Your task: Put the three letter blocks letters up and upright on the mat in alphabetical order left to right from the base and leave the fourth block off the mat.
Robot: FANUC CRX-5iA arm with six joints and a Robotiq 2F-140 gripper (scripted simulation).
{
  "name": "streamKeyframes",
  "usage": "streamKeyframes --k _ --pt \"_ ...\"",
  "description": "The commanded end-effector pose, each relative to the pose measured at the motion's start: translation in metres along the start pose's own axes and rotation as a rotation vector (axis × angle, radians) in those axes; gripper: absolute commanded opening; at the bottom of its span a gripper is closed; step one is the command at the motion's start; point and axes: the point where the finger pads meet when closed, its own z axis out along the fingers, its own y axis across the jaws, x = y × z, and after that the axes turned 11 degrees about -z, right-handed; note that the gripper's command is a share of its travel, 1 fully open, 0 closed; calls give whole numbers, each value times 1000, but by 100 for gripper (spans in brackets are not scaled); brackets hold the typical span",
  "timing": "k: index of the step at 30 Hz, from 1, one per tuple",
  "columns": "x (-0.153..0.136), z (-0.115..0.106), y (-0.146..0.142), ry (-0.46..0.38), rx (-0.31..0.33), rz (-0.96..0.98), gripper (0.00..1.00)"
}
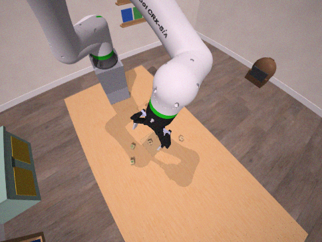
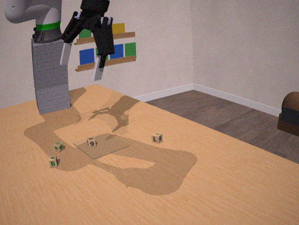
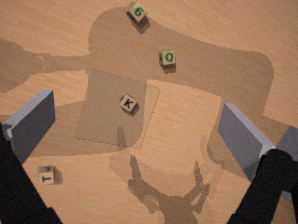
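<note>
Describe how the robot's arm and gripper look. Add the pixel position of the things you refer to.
The arm (image 1: 179, 80) is glossy white with rounded joints, bright green rings, a dark grey base joint and black lettering including "CRX-5iA" along one link. The black two-finger gripper (image 1: 148, 137) (image 2: 80, 72) (image 3: 139, 111) has angular, jointed linkages and flat, pale grey, plate-like fingertips. No cable or sleeve shows.

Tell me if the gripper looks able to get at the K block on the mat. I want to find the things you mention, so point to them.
Probably yes: the gripper (image 1: 146, 137) (image 2: 81, 71) (image 3: 139, 111) is open above it, and nothing touches or covers the K block (image 1: 150, 141) (image 2: 91, 143) (image 3: 128, 103). The Q block (image 1: 132, 145) (image 2: 58, 146) (image 3: 168, 58) stands apart.
</note>
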Motion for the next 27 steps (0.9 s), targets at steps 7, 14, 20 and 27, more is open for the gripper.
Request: streamKeyframes --k 7,14,20,27 --pt "-11 -59 -4 -43 25 -305 100" --pt "-20 -95 -4 -62 49 -492 100" --pt "-30 -129 -1 -77 78 -673 100" --pt "-40 -163 3 -90 111 -856 100"
